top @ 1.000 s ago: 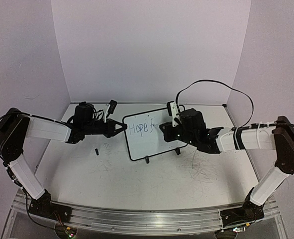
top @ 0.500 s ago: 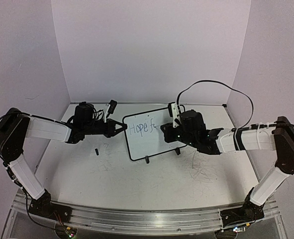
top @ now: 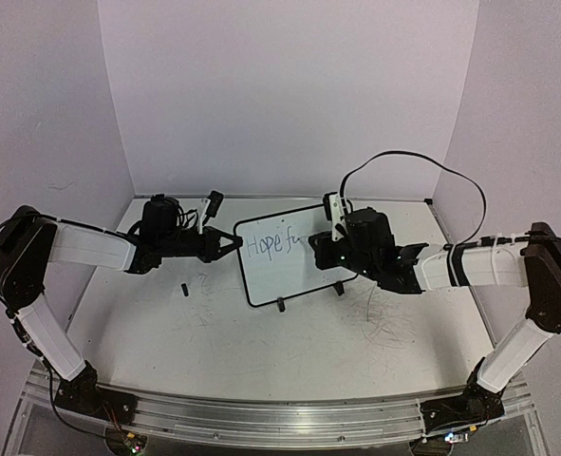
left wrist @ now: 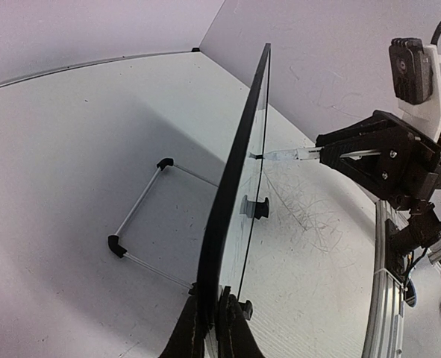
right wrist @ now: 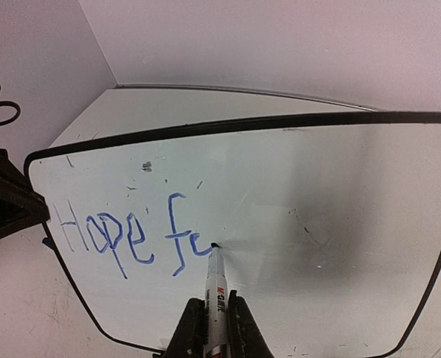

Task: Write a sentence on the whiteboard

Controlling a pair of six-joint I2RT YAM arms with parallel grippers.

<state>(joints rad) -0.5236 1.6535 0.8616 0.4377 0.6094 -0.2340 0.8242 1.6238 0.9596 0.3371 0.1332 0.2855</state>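
Blue sentence (right wrist: 130,235) runs lengthwise across whiteboard (right wrist: 317,194) clamped by left gripper (left wrist: 213,313); right gripper (right wrist: 210,307) pinches marker (right wrist: 216,280).

Small rectangular whiteboard (right wrist: 317,194): glossy white face, thin black rounded frame, soft grey shadow near the middle. Handwritten sentence (right wrist: 127,235): blue strokes (the H paler, nearly grey). Slim plastic marker pen (right wrist: 216,287): off-white barrel, red-and-black print, dark tip. Flat tabletop (top: 261,351): white, patterned with fine grey scribbles and scuffs. Enclosure walls (top: 280,95): plain pale lilac. Left arm (top: 90,247) and right arm (top: 470,264): white links, black joints. Looping cable (top: 432,166): black.
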